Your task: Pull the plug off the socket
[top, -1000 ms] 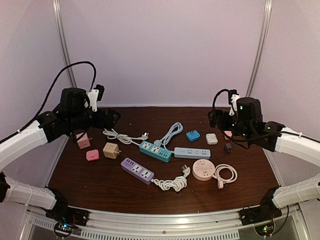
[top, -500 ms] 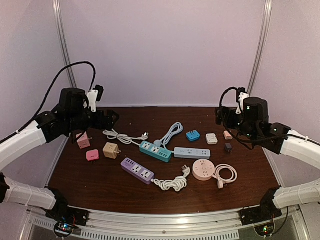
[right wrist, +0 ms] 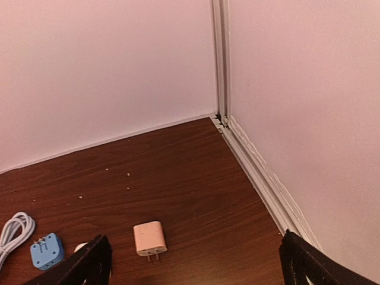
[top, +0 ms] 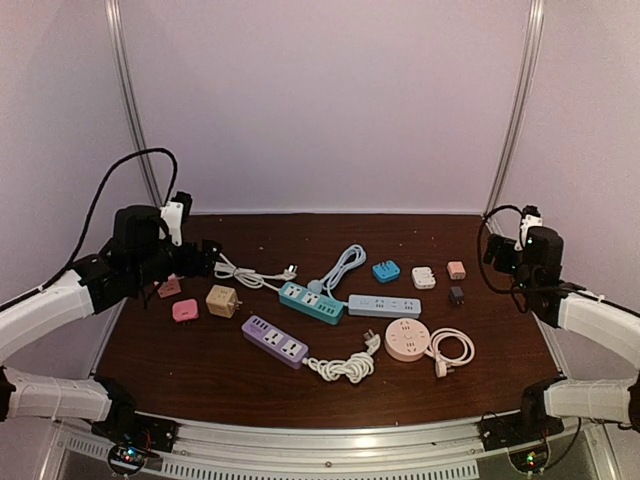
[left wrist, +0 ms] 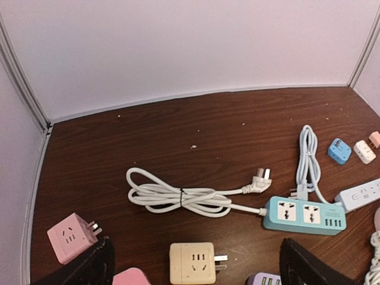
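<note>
A teal power strip lies mid-table; it also shows in the left wrist view. Its own white cord is coiled to its left with the plug lying free. A pale blue cable ends in a plug at the teal strip's far edge; I cannot tell whether it is inserted. That cable belongs to a grey-blue strip. My left gripper is open and empty, above the table's left side. My right gripper is open and empty near the back right corner.
A pink cube, a pink adapter and a beige cube socket lie at the left. A purple strip, a round pink socket and small adapters lie around. A pink charger lies to the left of the right gripper.
The right arm has swung back and to the right, away from the adapters. The left arm has drawn back and lower toward the left edge. Both grippers stay open.
</note>
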Controlling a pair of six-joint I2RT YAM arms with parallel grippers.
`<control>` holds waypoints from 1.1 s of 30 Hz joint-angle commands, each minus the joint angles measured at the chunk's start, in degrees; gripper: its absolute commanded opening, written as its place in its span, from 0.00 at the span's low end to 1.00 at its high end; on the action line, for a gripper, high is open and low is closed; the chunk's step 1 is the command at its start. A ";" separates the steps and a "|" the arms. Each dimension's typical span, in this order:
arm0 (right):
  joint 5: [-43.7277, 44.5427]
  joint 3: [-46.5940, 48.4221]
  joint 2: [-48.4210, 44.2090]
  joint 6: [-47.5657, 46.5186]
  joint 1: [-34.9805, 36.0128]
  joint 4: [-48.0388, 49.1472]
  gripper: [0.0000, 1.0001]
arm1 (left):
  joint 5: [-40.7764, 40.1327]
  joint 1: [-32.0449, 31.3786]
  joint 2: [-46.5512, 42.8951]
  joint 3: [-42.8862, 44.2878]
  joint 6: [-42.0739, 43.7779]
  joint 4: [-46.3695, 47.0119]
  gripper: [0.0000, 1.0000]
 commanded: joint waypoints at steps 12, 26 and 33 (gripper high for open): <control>-7.96 -18.06 27.66 -10.90 -12.89 59.48 1.00 | -13.20 13.01 2.53 -15.77 6.89 23.31 0.98; -13.10 -17.20 31.28 -12.63 -12.57 61.35 1.00 | -12.29 20.30 23.57 -22.44 18.15 57.07 0.98; -14.30 -15.61 31.15 -14.32 -12.65 58.38 1.00 | -2.12 25.44 28.72 -24.80 19.29 67.27 0.98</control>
